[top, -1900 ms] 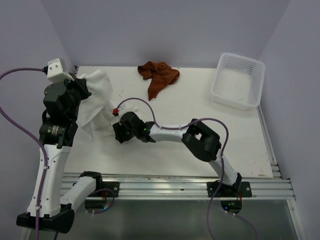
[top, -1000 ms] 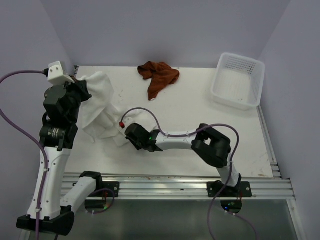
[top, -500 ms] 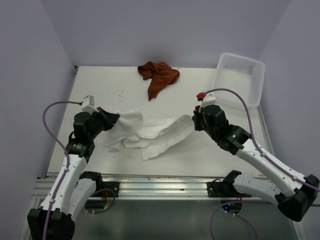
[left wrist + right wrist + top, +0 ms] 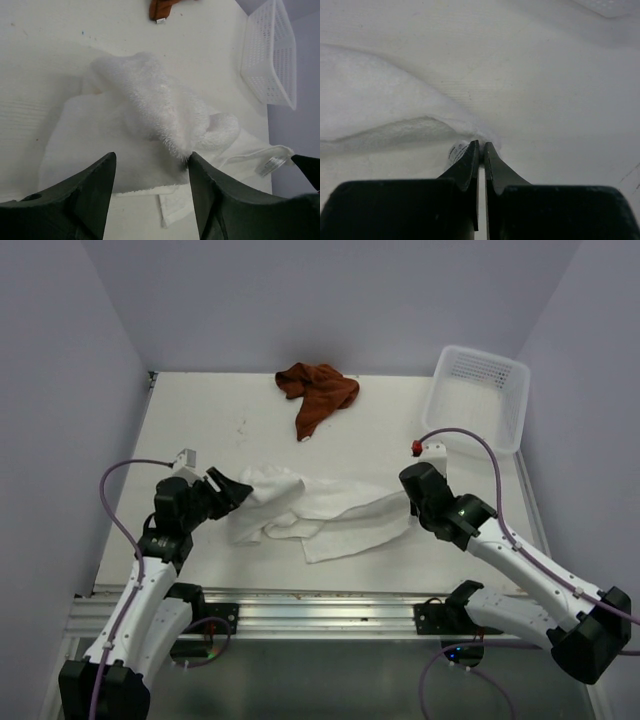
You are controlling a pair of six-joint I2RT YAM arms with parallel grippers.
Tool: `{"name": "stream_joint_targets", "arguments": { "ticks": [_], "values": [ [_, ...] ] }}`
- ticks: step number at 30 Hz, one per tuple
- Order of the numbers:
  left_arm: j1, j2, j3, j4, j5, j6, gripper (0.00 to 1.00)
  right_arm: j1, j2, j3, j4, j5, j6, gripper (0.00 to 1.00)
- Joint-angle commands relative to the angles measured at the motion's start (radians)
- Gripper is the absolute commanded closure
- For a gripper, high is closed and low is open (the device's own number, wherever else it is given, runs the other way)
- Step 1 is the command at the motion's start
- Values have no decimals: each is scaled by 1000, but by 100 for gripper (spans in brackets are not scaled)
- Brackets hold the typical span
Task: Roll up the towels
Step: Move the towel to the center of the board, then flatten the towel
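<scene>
- the left gripper stood with its fingers spread wide, holding nothing, at the left end of the white towel; a bunched fold of the towel lay just past the fingertips.
- the right gripper was pinched nearly closed on the right-hand corner of the white towel, beside its small sewn label.
- the white towel lay rumpled and stretched sideways between the two grippers, partly folded over itself, its right-hand end held up off the table.
- the rust-brown towel lay crumpled well behind the white towel, near the back wall, touching neither arm.
- a white perforated basket sat behind and to the right of the white towel, in the far corner.
- a purple cable looped from the right wrist between the white towel and the basket.
- nothing lay on top of the white towel.
- the table was matt white with a few small marks; an aluminium rail ran in front of the white towel, and plain lilac walls closed in the space.
</scene>
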Motion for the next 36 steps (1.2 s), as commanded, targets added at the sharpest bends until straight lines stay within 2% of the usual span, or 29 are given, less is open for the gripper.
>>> {"name": "stream_joint_targets", "arguments": {
  "ticks": [1,2,3,7,9,10,11,13,14,15,16,17,18,20,21,24,27,32,36],
  "values": [
    [-4,1,83,-73,-73,56,36,-5,-19,14,11,36,31,100],
    [-4,2,104,-76,-93,66,28,-7,-19,11,25,17,25,100],
    [-4,7,127,-77,-99,76,26,-7,-19,10,42,-6,30,100],
    [-5,-4,291,-85,-123,129,24,-7,10,20,88,-66,24,100],
    [-8,-4,339,-67,-85,139,30,-7,46,32,100,-78,24,100],
    [-17,-1,363,-33,-62,141,39,-7,53,40,105,-89,24,100],
    [-31,7,368,-16,-20,136,42,-7,70,42,112,-95,24,100],
    [-129,57,359,-4,-21,135,50,-7,81,40,134,-101,27,100],
    [-187,76,347,-2,-77,136,53,-5,90,40,140,-103,30,100],
    [-328,111,318,3,-126,142,56,-5,96,39,148,-104,33,100],
    [-403,128,299,10,-180,150,60,-7,98,36,151,-104,34,100],
    [-483,145,284,18,-293,155,60,-7,101,34,155,-106,34,100],
    [-627,184,260,24,-323,167,61,-7,106,33,157,-103,36,100],
    [-774,269,249,73,-389,188,61,-5,109,25,160,-106,36,100],
    [-806,304,252,85,-396,207,61,-7,109,22,163,-107,36,100],
    [-850,442,294,79,-441,219,61,-7,104,8,168,-116,36,100],
    [-852,521,328,87,-540,225,57,-7,96,-4,168,-123,34,100],
    [-851,637,431,27,-758,239,44,-8,78,-23,177,-124,28,100],
    [-843,705,482,4,-858,296,37,-7,83,-29,184,-126,22,100]
  ]
}}
